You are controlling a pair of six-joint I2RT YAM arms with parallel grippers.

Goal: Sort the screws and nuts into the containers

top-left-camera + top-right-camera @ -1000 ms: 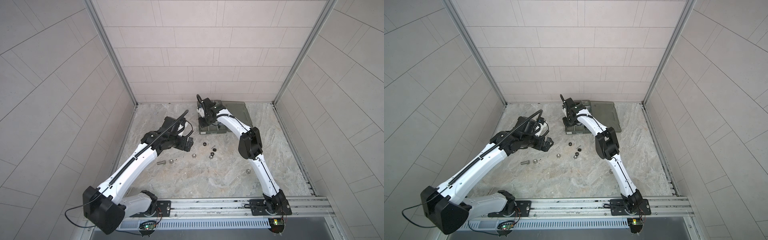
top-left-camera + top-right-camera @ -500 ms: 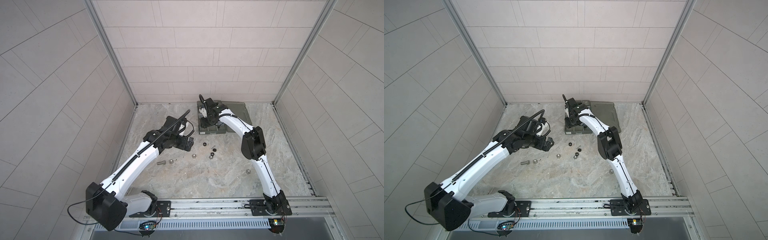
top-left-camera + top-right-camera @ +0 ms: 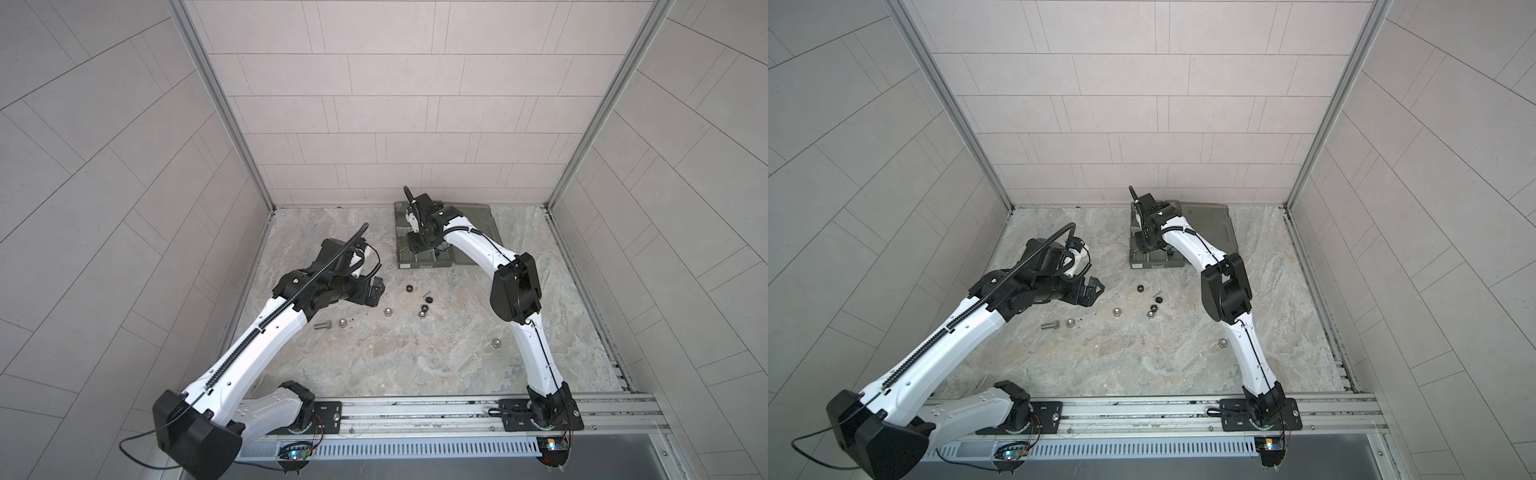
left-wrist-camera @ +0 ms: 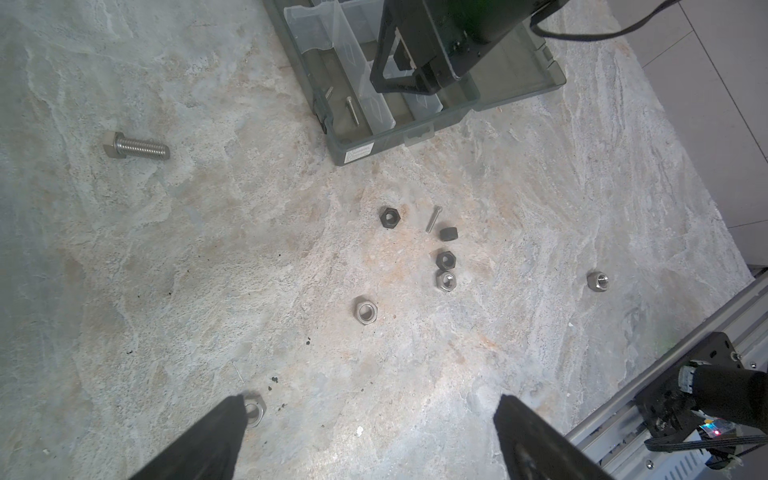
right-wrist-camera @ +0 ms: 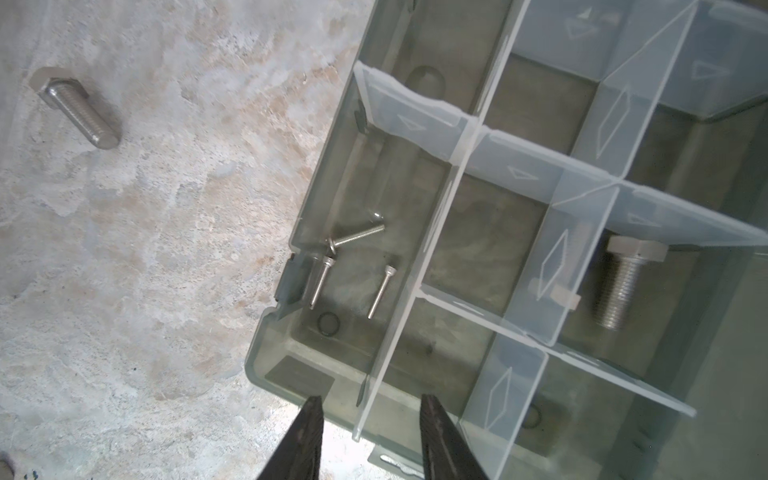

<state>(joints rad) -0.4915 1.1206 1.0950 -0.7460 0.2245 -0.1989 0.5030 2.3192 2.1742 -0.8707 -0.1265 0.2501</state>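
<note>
L gripper point(image 4: 371, 401): jaws spread wide, empty, over table point(image 4: 208, 257).
R gripper point(image 5: 372, 399): jaws apart, nothing betw. them, over front edge of organizer box point(image 3: 419, 262).
Screws in box: 3 thin screws point(image 5: 357, 235) in corner compartment point(image 5: 351, 286); boxed bolt point(image 5: 619, 286) in separate compartment.
Screws out: loose bolt point(image 4: 135, 146) and loose thin screw point(image 4: 432, 219) on table.
Nuts: black nuts point(image 4: 390, 217) and silver nuts point(image 4: 366, 310) scattered on table near box.
</note>
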